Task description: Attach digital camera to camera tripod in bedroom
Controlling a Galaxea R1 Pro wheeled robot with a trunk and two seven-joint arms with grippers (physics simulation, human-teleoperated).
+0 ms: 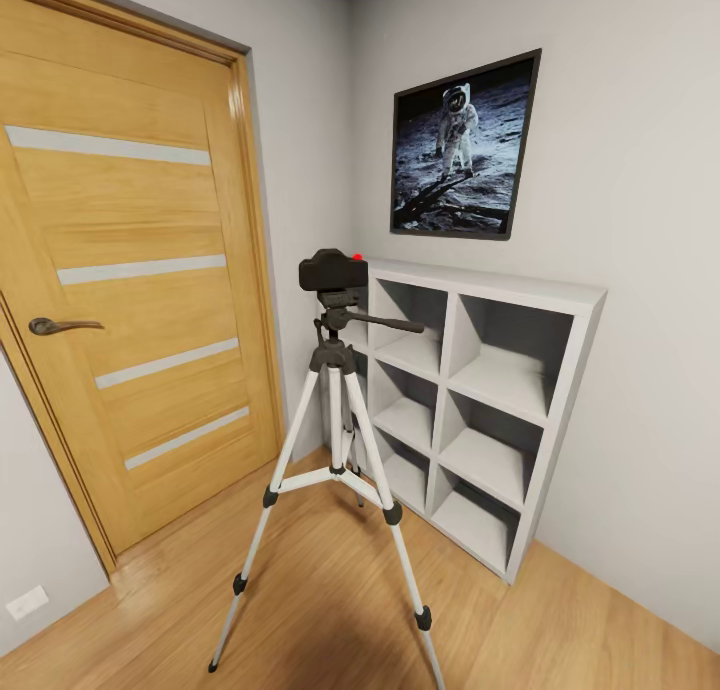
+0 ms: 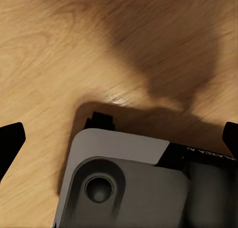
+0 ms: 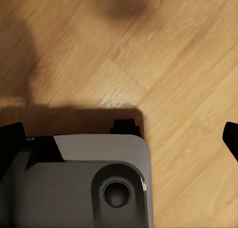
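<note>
The camera tripod [image 1: 335,410] stands on the light wood floor in the bedroom corner, silver-white legs spread, black pan handle pointing right. The black digital camera [image 1: 332,268] sits on top of its head, its red button just visible at the upper right. In the left wrist view my left gripper [image 2: 119,139] is open, with black fingertips [image 2: 9,139] far apart over bare floor. My right gripper [image 3: 120,138] in the right wrist view is likewise open, and nothing lies between its fingertips [image 3: 11,139]. Both point down at the floor, away from the tripod.
A wooden door [image 1: 120,290] with a handle is at the left. A white cube shelf [image 1: 480,400] stands against the right wall just behind the tripod, under an astronaut picture [image 1: 462,148]. The robot's grey base [image 2: 124,183] shows below each wrist camera.
</note>
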